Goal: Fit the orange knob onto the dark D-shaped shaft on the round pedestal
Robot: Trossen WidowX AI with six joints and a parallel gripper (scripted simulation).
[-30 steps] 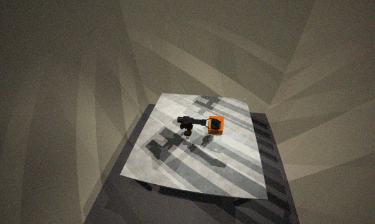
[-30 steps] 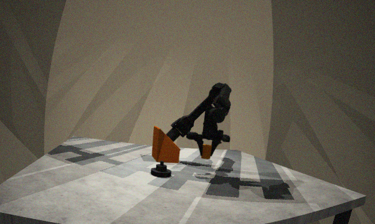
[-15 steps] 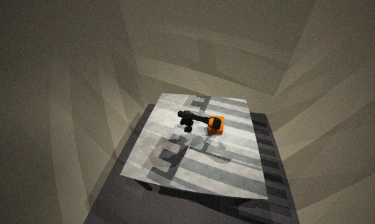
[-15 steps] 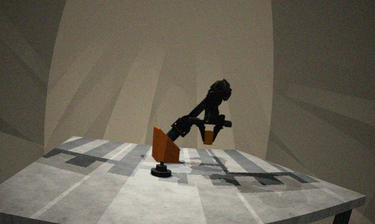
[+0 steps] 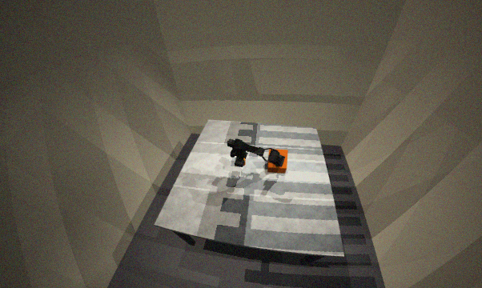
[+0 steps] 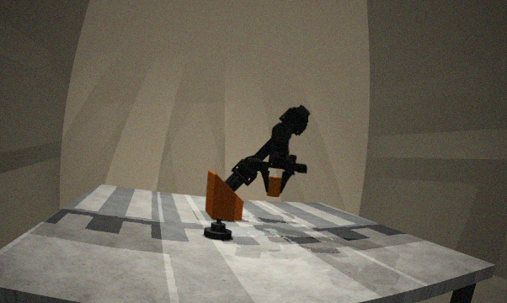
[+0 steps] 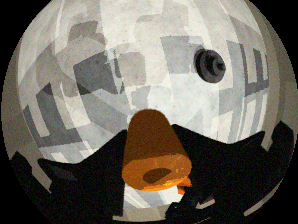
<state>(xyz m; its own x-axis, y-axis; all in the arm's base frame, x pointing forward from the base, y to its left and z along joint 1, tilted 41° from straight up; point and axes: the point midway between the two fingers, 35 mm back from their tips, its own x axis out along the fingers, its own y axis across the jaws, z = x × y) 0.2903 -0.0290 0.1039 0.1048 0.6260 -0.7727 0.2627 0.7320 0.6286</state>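
The orange knob (image 6: 274, 186) (image 7: 150, 137) is a tapered cylinder with a dark hole in the end that faces the wrist camera. My gripper (image 6: 274, 192) (image 7: 149, 131) is shut on its sides and holds it roughly upright, well above the table. In the top view the arm hides most of the knob. The round black pedestal (image 6: 218, 233) (image 7: 204, 74) stands on the table in front of the orange wedge, with its short dark shaft (image 6: 219, 220) (image 7: 219, 66) on top. The knob is apart from it, up and to the right in the exterior view. The shaft's flat side cannot be made out.
A large orange wedge-shaped block (image 5: 283, 166) (image 6: 221, 199) stands at the arm's base, close behind the pedestal in the exterior view. The patterned table (image 5: 293, 238) (image 6: 123, 269) carries dark shadows and stripes.
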